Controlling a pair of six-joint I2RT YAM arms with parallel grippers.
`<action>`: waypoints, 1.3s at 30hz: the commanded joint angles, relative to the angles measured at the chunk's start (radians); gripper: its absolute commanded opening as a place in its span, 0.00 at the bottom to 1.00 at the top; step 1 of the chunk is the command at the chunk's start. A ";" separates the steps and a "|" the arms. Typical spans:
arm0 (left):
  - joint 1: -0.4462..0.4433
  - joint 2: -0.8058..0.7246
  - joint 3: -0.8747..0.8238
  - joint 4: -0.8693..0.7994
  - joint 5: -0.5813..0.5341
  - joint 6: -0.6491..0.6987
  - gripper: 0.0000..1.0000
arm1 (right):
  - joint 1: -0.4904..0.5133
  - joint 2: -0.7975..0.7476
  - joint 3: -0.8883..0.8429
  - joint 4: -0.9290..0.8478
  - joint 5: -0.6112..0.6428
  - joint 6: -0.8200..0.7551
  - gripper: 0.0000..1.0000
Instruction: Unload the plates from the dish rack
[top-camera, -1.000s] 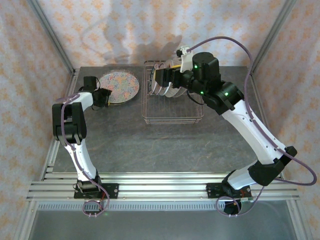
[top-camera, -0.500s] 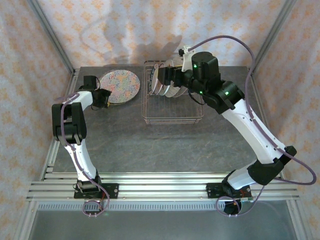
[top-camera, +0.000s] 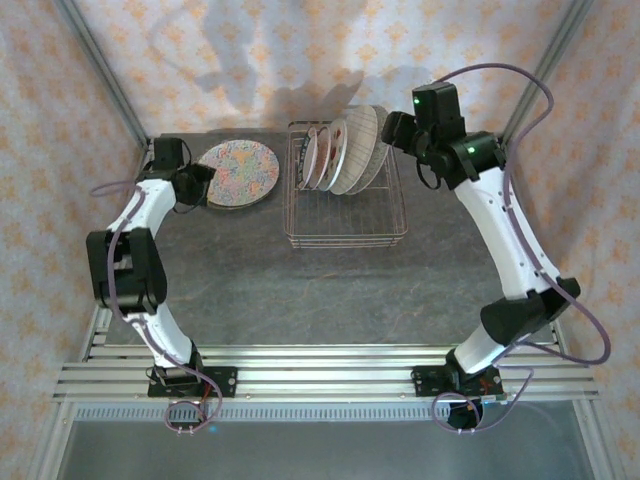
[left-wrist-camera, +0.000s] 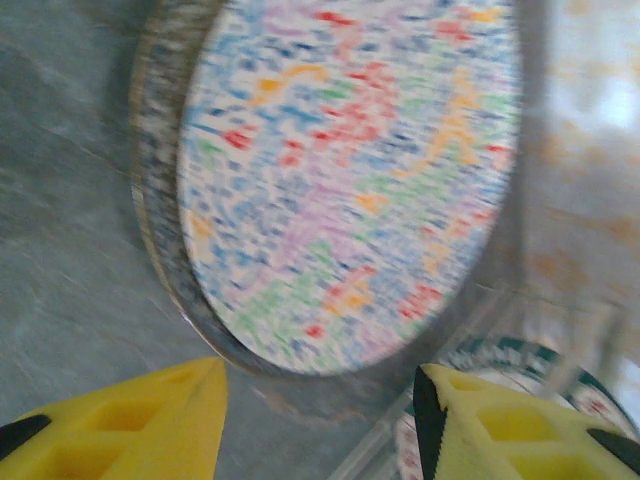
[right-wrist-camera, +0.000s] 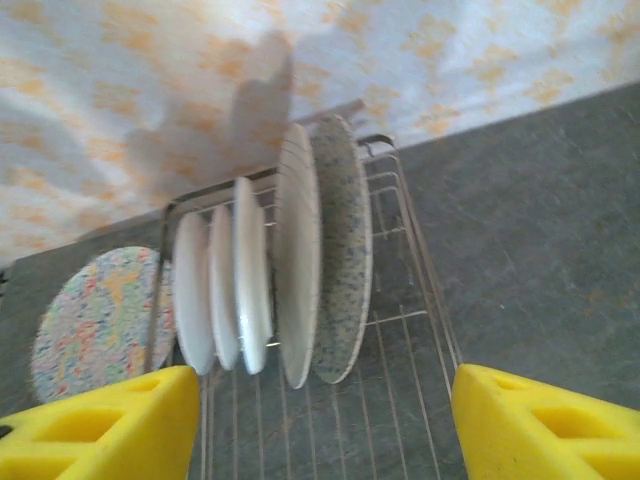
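The multicolour floral plate (top-camera: 238, 172) (left-wrist-camera: 350, 180) lies flat on the table, left of the dish rack (top-camera: 345, 240) (right-wrist-camera: 410, 330). My left gripper (top-camera: 200, 185) (left-wrist-camera: 320, 420) hovers at this plate's left edge, open, with nothing between its yellow fingers (left-wrist-camera: 120, 425). Several plates stand on edge in the back of the rack. The speckled beige plate (top-camera: 362, 150) (right-wrist-camera: 345, 250) is the rightmost, with white plates (right-wrist-camera: 250, 280) to its left. My right gripper (top-camera: 388, 133) (right-wrist-camera: 320, 430) is raised just right of the speckled plate, open and empty.
Patterned walls and metal frame posts (top-camera: 105, 75) close in the back and both sides of the dark table (top-camera: 330, 290). The front half of the rack holds bare wire only. A rail (top-camera: 320, 375) with both arm bases runs along the near edge.
The right arm has pulled back from over the racked plates, down and to the right, with nothing in its jaws. The left arm has shifted slightly back and left beside the floral plate.
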 joint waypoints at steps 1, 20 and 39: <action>-0.076 -0.132 0.001 -0.006 -0.009 0.028 0.53 | -0.063 0.080 0.045 -0.049 -0.116 0.027 0.67; -0.870 -0.705 -0.051 0.028 -0.546 0.528 0.76 | -0.184 0.551 0.463 -0.149 -0.396 -0.038 0.45; -1.119 -0.616 0.056 0.045 -0.728 0.729 0.81 | -0.193 0.682 0.557 -0.147 -0.404 -0.040 0.23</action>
